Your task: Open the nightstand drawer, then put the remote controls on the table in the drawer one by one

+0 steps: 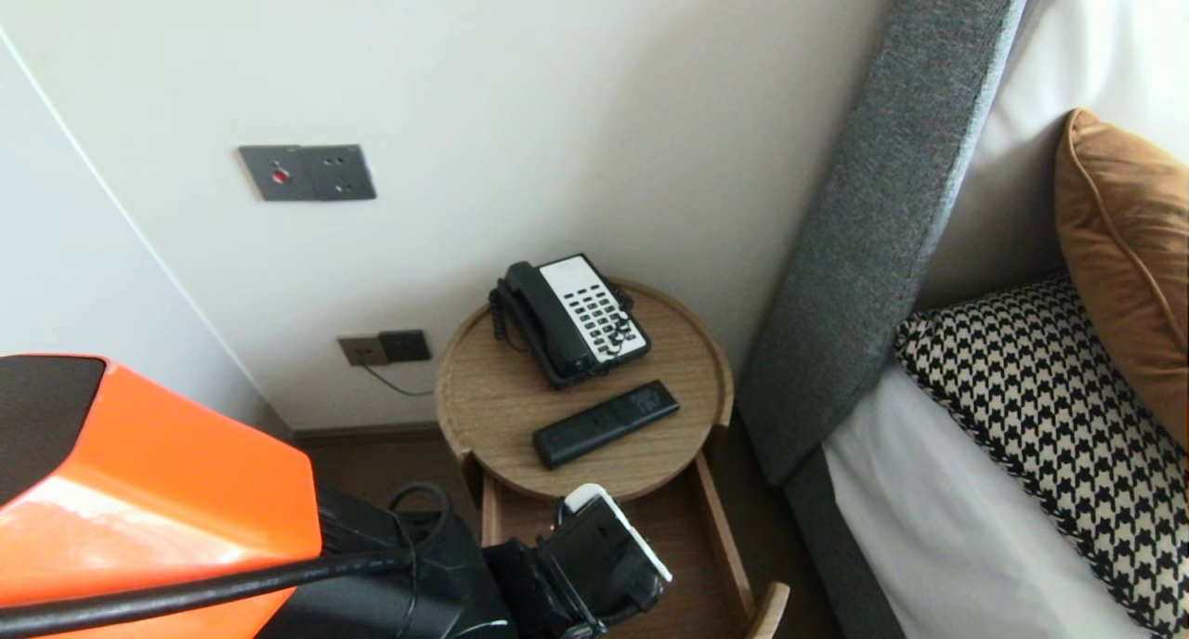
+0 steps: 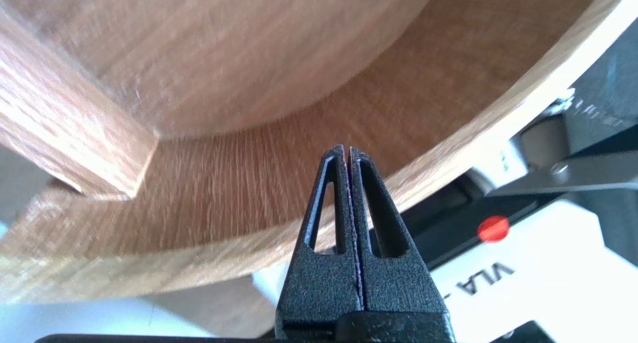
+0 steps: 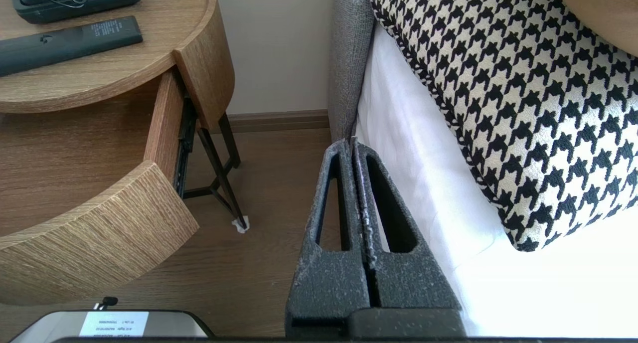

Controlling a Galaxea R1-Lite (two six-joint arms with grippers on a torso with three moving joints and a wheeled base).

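A round wooden bedside table (image 1: 492,407) carries a black and white telephone (image 1: 571,319) and a black remote control (image 1: 606,423). Its drawer (image 1: 692,528) below is pulled out and looks empty. My left arm (image 1: 437,574) reaches in from the lower left, its wrist above the open drawer. The left gripper (image 2: 347,151) is shut with nothing between its fingers, tips just over the drawer floor (image 2: 224,193) inside the curved drawer front (image 2: 448,151). My right gripper (image 3: 352,142) is shut and empty, parked above the floor beside the bed.
A grey headboard (image 1: 873,249) and the bed (image 1: 975,528), with a houndstooth pillow (image 1: 1040,407) and a brown cushion (image 1: 1124,249), stand right of the table. Wall sockets (image 1: 383,347) sit low on the wall. The robot's white base (image 2: 538,283) lies under the drawer front.
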